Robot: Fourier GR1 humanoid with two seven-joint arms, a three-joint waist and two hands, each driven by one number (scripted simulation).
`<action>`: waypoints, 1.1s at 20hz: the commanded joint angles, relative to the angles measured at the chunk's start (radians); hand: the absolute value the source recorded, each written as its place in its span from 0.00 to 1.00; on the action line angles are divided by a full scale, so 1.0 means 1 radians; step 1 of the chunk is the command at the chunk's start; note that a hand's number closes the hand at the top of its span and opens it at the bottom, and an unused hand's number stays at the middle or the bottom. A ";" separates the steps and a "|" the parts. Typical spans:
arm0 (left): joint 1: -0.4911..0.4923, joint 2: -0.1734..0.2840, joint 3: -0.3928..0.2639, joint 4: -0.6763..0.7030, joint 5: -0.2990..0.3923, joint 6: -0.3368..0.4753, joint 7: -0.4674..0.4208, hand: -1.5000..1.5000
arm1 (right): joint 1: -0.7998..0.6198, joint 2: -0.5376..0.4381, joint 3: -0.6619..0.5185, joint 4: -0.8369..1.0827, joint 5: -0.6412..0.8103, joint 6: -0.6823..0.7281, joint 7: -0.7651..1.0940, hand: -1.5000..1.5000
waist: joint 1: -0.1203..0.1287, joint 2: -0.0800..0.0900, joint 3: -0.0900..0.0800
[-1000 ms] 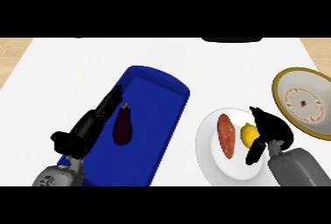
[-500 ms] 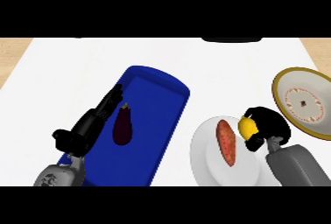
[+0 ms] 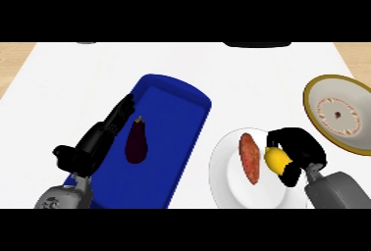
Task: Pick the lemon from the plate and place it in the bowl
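Nearest you, R hand point(image 3: 301, 152) has fingers curled round the oval yellow lemon point(image 3: 276, 161), over the round white plate point(image 3: 235, 188), beside a reddish oblong veg point(image 3: 249, 158). L hand point(image 3: 98, 139) lies relaxed, fingers straight, along the glossy blue tray point(image 3: 170, 142) w/ a dark eggplant point(image 3: 136, 142). Farther right: gold-rimmed bowl point(image 3: 319, 98) on the white surface point(image 3: 239, 68).

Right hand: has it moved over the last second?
Yes. The right hand has closed in round the lemon on the white plate, its forearm shifting right.
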 commanded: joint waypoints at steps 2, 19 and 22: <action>0.000 -0.022 -0.018 0.007 -0.009 0.012 0.008 0.50 | 0.072 -0.151 0.191 -0.154 0.022 0.017 -0.412 1.00 | -0.016 -0.007 0.001; -0.010 0.004 0.030 0.003 0.000 0.004 0.004 0.50 | 0.372 -0.359 -0.447 -0.464 -0.618 -0.213 -0.738 1.00 | -0.019 0.000 -0.001; -0.002 -0.022 0.003 0.044 -0.029 0.010 -0.029 0.50 | 0.356 -0.379 -0.538 -0.461 -0.705 -0.127 -0.675 1.00 | -0.007 0.002 -0.001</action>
